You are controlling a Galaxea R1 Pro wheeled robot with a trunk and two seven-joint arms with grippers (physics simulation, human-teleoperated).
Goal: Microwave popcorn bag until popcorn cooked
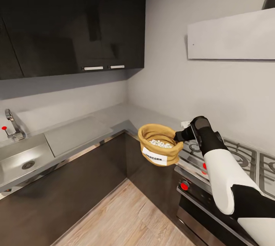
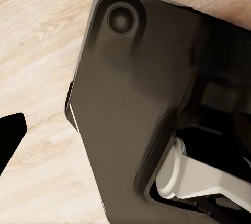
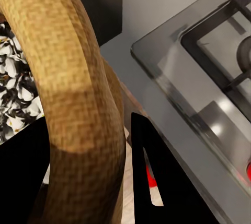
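The popcorn bag [image 1: 159, 150], a tan burlap sack with a rolled rim and a white label, hangs in the air just off the countertop [image 1: 114, 118] corner, beside the gas hob [image 1: 236, 158]. Whitish popcorn [image 1: 160, 144] shows in its mouth. My right gripper [image 1: 178, 136] is shut on the bag's rim. In the right wrist view the thick rim [image 3: 68, 78] runs between my two dark fingers [image 3: 151, 182], with popcorn [image 3: 13, 93] inside. One dark fingertip [image 2: 10, 135] of the left gripper shows over the wooden floor. The microwave is out of view.
A sink [image 1: 23, 162] with a tap [image 1: 13, 125] is set in the countertop at left. Dark wall cabinets [image 1: 72, 20] hang above, and a pale hood [image 1: 233, 35] sits over the hob. An oven front with red knobs [image 1: 184, 186] is below. My own dark base [image 2: 136, 104] stands on the floor.
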